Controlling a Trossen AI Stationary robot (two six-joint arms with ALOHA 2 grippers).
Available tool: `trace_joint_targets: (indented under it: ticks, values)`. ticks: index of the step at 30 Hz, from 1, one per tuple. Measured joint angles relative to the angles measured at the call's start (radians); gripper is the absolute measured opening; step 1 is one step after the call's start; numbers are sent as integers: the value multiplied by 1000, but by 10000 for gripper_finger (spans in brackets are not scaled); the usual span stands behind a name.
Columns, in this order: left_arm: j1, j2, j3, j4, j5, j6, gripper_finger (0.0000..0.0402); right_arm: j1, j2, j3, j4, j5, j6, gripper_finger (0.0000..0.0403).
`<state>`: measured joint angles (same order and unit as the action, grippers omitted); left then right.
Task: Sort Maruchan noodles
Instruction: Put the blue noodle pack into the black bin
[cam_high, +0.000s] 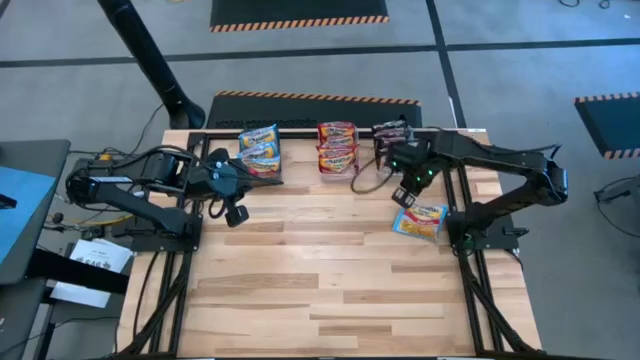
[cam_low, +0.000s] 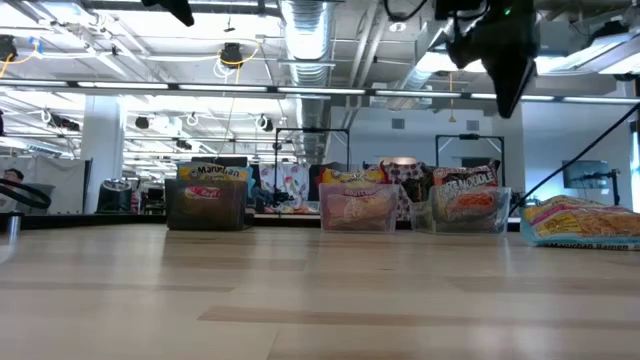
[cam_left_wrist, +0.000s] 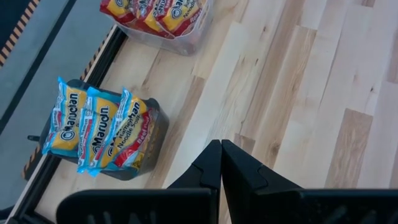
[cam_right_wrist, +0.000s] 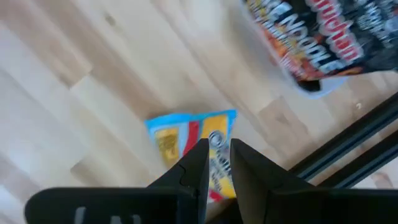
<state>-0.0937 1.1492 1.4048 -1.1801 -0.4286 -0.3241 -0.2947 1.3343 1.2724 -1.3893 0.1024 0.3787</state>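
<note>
One loose blue-and-yellow packet (cam_high: 420, 221) lies on the table by the right arm's base. The left gripper (cam_left_wrist: 221, 163) waits clenched and empty, near the bin of blue packets (cam_high: 260, 152). The right gripper (cam_right_wrist: 215, 160) hovers above the loose packet, fingers slightly parted, holding nothing; a shallow descent could skid off the slick wrapper.

Even, bright overhead lighting; ceiling lights (cam_low: 130, 70) glare in the low view, where the near wooden table (cam_low: 300, 300) is soft. The black/red noodle packets (cam_right_wrist: 329, 37) are blurred in the right wrist view (motion or focus, undetermined). Shadows are faint and short.
</note>
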Motion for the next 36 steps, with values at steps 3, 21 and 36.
trace_joint_targets:
  ticks: [3,21,36]
  values:
    - [0,0,0,-4,1,-2,0,67,-7,0,-34,-1,27,92]
    - [0,0,0,-13,0,41,0,427,-5,0,-182,-23,467,185]
    - [0,0,0,-11,5,14,0,557,-156,-326,22,-22,672,189]
